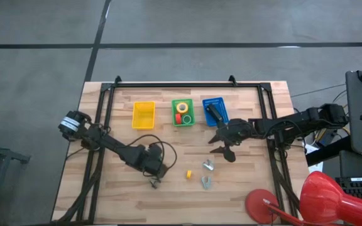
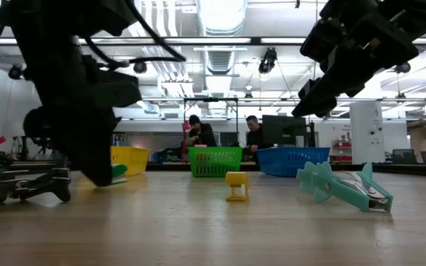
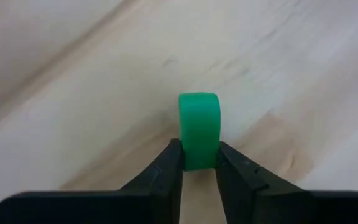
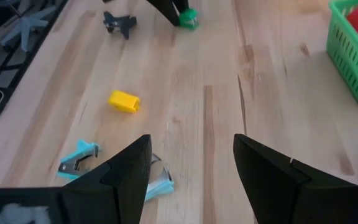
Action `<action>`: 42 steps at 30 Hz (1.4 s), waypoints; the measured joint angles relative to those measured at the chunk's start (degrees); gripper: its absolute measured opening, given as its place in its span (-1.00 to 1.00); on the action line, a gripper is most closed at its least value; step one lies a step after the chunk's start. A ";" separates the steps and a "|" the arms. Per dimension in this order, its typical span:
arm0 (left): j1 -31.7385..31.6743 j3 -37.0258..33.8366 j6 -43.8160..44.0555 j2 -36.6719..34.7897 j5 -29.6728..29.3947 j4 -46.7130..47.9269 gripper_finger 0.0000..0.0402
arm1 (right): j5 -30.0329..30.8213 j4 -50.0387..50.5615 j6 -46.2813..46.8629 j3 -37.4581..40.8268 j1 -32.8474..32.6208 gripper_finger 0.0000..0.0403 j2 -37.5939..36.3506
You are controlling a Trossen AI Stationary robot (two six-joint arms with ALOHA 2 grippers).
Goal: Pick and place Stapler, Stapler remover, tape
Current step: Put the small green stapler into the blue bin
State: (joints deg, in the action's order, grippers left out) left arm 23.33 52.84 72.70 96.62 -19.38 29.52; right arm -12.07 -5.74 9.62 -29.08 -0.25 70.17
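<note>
My left gripper (image 3: 199, 154) is shut on a green tape roll (image 3: 199, 121) low over the table's near-left part (image 1: 158, 176). The dark stapler (image 1: 213, 113) lies in the blue basket (image 1: 222, 102). Red (image 1: 181, 107) and yellow (image 1: 178, 117) tape rolls lie in the green basket (image 1: 174, 105). Two teal staple removers (image 1: 208, 165) (image 1: 205, 182) and a dark one (image 1: 153, 184) lie on the wood. My right gripper (image 4: 191, 165) hangs open above the table (image 1: 222, 141), near the blue basket's near end, touching nothing. My left gripper pinches the green tape roll between its two fingers (image 3: 168, 163), one on each flat face near the rim (image 3: 199, 158), with the rounded rim toward the wrist camera. The fingers come slanting down from above. Whether the roll (image 4: 189, 18) touches the wood, I cannot tell.
A yellow basket (image 1: 143, 115) stands left of the green one along the far side. A small yellow block (image 1: 188, 174) lies between the removers and my left gripper. A red lamp (image 1: 319, 199) sits at the near-right corner. Bare wood lies mid-table (image 1: 181, 147).
</note>
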 joint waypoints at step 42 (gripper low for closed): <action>-4.97 5.82 -45.90 -0.17 -10.98 -50.24 -0.60 | -3.09 -17.67 0.30 1.57 -3.87 0.18 0.22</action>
State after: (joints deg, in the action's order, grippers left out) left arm 18.37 58.66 26.79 96.44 -30.36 -20.72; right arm -15.16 -23.41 9.92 -27.51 -4.12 70.39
